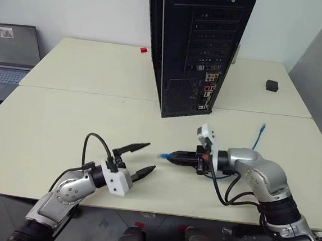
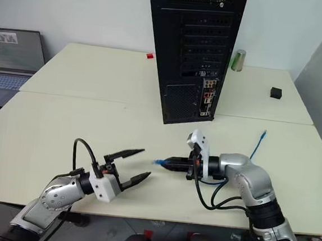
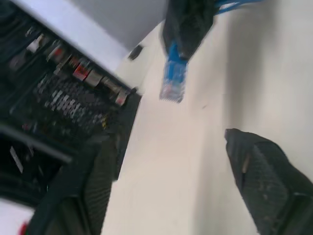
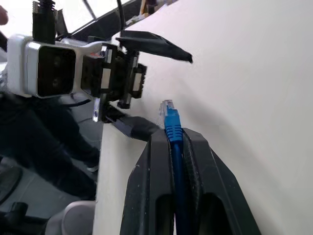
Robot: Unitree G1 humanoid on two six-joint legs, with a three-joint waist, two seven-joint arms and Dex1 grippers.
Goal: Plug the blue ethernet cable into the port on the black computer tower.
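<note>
Right gripper (image 1: 172,156) pinching the blue ethernet cable (image 1: 259,135) just behind its plug, which points left toward the left gripper (image 1: 144,159), whose fingers stand spread, apart from the plug. Cable trails right across the table (image 1: 65,118). Black computer tower (image 1: 195,50) stands far centre, its port (image 1: 203,107) facing near.

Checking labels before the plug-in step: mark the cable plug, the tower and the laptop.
cable plug (image 4: 168,113): right wrist view, on the blue plug tip past the fingers.
tower (image 1: 181,54): left eye view, on its rear face.
laptop (image 1: 8,56): left eye view, on the screen's lower part.
</note>
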